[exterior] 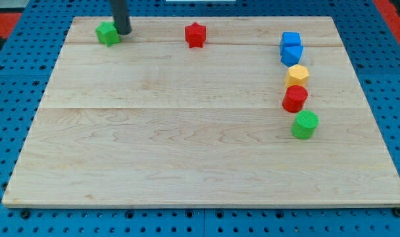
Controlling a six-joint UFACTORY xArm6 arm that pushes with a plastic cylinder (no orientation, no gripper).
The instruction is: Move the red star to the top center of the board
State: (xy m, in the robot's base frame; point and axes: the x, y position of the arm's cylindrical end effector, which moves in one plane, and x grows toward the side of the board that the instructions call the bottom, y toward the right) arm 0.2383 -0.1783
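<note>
The red star (195, 35) lies near the view's top edge of the wooden board (187, 131), close to its middle. My tip (123, 31) rests at the view's top left, touching the right side of a green star-shaped block (107, 33). The tip is well to the left of the red star, about a hand's width away.
On the view's right runs a column of blocks: two blue blocks (291, 48) touching each other, a yellow hexagonal block (297, 74), a red round block (295, 99) and a green round block (305, 124). A blue pegboard (9, 99) surrounds the board.
</note>
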